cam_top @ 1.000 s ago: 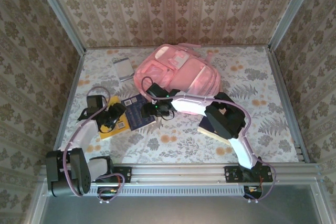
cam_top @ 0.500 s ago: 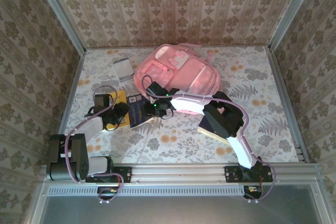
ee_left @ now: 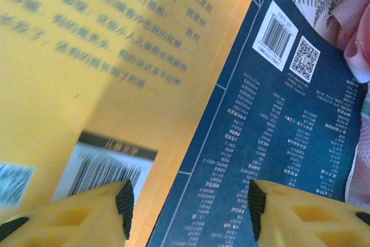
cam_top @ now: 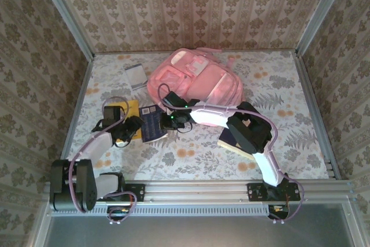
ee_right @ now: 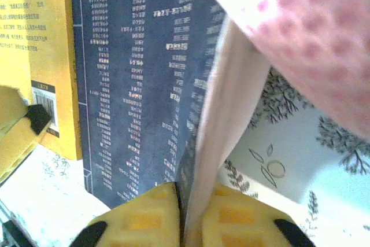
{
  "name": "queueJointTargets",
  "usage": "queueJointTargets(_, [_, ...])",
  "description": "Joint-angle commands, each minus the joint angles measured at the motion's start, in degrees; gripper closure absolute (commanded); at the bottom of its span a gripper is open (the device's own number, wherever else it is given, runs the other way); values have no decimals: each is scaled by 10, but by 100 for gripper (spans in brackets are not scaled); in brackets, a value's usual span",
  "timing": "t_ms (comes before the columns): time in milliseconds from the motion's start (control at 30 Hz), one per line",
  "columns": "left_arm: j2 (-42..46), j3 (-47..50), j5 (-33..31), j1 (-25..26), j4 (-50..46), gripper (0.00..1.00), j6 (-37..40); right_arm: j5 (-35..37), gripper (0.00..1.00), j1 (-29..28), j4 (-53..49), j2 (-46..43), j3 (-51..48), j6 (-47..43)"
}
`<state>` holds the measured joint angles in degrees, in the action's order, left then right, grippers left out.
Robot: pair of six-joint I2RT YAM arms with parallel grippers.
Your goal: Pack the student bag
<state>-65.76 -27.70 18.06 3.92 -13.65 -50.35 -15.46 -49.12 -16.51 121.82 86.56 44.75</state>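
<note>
Your bag (cam_top: 196, 80) lies flat on the tabletop (cam_top: 289, 93), just beyond the blue book (cam_top: 152, 123) and to its right. Its pink fabric reaches the book's far right corner. The yellow book (cam_top: 128, 114) lies against the blue book's left side.

Your left gripper (ee_left: 189, 203) hangs close over the seam between those 2 books. Its fingers (ee_left: 87, 218) are spread, 1 tip above the yellow cover and 1 above the blue, with nothing between them.

Your right gripper (ee_right: 185, 198) sits at the blue book's right edge. Its fingers are pressed together on a pale pink band (ee_right: 222, 108) that runs along that edge and up under the bag's fabric. You cannot tell whether the band is a strap or part of the book.

A 3rd book (cam_top: 231, 143), dark with a pale edge, lies well to the right of the blue book, partly under the right arm (cam_top: 248, 131). A small pale booklet (cam_top: 136, 76) lies beyond the blue book, well apart.
</note>
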Motion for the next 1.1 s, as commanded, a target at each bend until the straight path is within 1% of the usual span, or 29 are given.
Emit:
queueJointTargets(0, [35, -25, -11, 11, -63, 40, 29, -2, 94, -3, 35, -39, -20, 30])
queueJointTargets(33, [40, -28, -10, 13, -72, 40, 33, -5, 97, -4, 42, -43, -25, 38])
queueJointTargets(100, [51, -31, -8, 14, -88, 38, 39, -5, 100, -3, 52, -53, -39, 49])
queueJointTargets(200, [68, -30, 6, 14, -99, 34, 45, -1, 100, -3, 73, -84, -74, 63])
queueJointTargets(333, [72, -22, 44, 14, -95, 31, 46, -16, 100, -3, 130, -133, -143, 101])
queueJointTargets(433, [56, 0, 92, 15, -53, 30, 30, -31, 100, -3, 194, -164, -205, 145])
queueJointTargets(533, [30, 30, 136, 23, 17, 30, 3, -48, 100, -3, 267, -181, -259, 196])
queueJointTargets(633, [4, 46, 153, 42, 74, 30, -18, -67, 100, -2, 337, -186, -299, 240])
queueJointTargets(800, [-23, 48, 153, 67, 107, 33, -31, -80, 100, 1, 401, -187, -336, 285])
queueJointTargets(867, [-27, 51, 155, 73, 122, 37, -38, -85, 100, 2, 429, -183, -347, 301])
queueJointTargets(967, [-27, 53, 160, 75, 131, 50, -44, -85, 100, 2, 440, -182, -354, 308])
queueJointTargets(1067, [-8, 51, 161, 75, 128, 72, -44, -78, 100, 2, 426, -184, -355, 298])
